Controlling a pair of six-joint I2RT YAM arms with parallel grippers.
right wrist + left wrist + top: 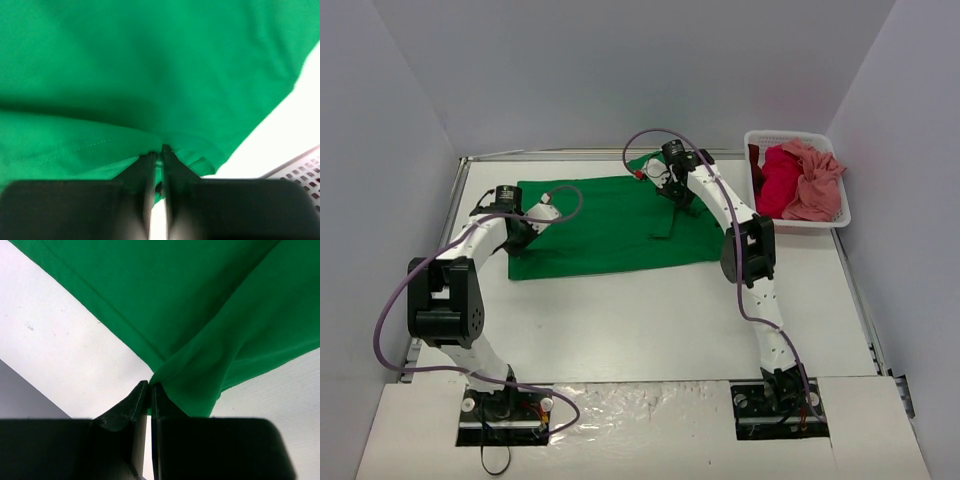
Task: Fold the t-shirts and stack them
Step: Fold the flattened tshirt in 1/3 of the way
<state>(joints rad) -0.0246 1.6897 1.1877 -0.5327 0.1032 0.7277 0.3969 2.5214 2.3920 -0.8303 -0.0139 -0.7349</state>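
L gripper [149, 386]: clenched on hem of green t-shirt [610, 225], left edge. Shirt spread flat on table [640, 320], centre. R gripper [160, 150]: clenched on its far-right edge. White basket [800, 226], right: red t-shirt [778, 182], pink t-shirt [817, 180] inside.

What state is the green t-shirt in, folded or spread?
Mostly spread: the green t-shirt lies wide on the table; the left gripper and right gripper each pinch its edge.

legible text: none | green t-shirt [600, 225]: no print seen | white basket [790, 134]: no marking legible
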